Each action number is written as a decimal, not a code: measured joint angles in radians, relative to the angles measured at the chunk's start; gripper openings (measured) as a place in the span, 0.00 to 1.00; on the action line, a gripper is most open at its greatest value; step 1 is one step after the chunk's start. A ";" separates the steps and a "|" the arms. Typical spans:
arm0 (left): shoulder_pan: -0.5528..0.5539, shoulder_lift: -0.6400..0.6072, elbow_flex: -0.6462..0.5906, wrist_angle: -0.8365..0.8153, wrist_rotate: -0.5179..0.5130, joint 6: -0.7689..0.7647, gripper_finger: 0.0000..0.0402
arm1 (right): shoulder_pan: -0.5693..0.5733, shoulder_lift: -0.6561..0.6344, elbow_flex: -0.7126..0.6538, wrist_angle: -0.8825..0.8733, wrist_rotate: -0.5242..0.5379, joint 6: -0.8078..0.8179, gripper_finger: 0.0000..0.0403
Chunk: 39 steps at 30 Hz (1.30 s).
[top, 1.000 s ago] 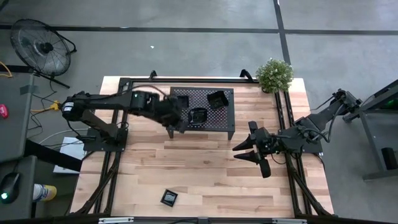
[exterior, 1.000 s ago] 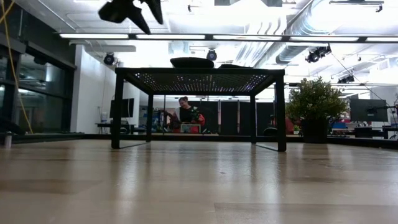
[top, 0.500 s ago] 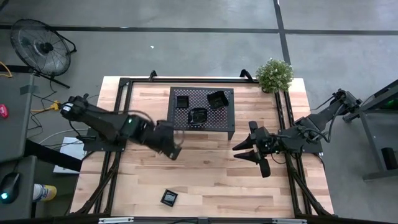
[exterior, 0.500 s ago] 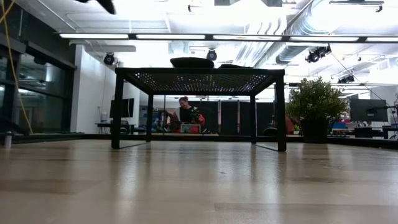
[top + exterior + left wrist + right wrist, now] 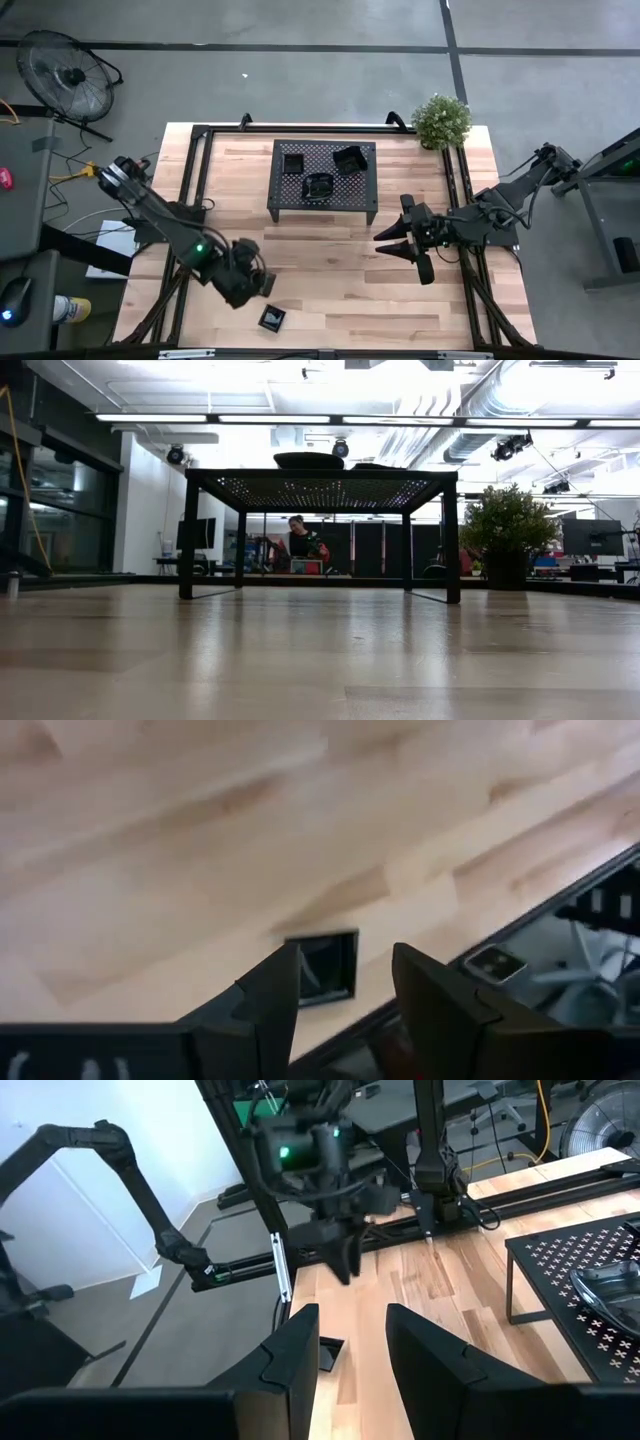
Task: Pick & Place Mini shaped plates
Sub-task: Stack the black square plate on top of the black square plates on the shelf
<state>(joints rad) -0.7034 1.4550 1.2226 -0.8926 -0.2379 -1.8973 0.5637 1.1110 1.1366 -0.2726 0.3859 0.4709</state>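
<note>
Mini shaped plates, glossy black: four. Three lie on the perforated black mesh rack [image 5: 322, 180] at the table's far centre; one square plate [image 5: 271, 318] lies on the pale wood table [image 5: 330, 270], near edge.

Left gripper [image 5: 262, 285]: fingers parted, empty, just above-left of the square plate.

Right gripper [image 5: 392, 243]: fingers parted, empty, right of centre.

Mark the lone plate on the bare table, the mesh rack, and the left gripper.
lone plate [image 5: 271, 318], high view, its middle.
mesh rack [image 5: 362, 183], high view, bare perforated top.
left gripper [image 5: 345, 982], left wrist view, midway between its fingertips.
</note>
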 joint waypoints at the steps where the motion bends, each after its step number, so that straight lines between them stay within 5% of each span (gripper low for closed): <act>1: -0.010 0.008 -0.015 0.020 0.014 -0.014 0.39 | 0.000 0.000 0.000 0.000 0.000 0.000 0.28; 16: -0.030 0.253 -0.033 0.184 0.250 -0.039 0.39 | 0.000 0.000 0.000 0.004 0.000 0.004 0.28; 39: -0.030 0.362 -0.034 0.262 0.275 -0.011 0.39 | 0.000 0.000 0.000 0.000 0.000 0.024 0.28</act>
<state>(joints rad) -0.7334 1.8172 1.1885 -0.6310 0.0376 -1.9081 0.5636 1.1110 1.1370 -0.2726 0.3862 0.4950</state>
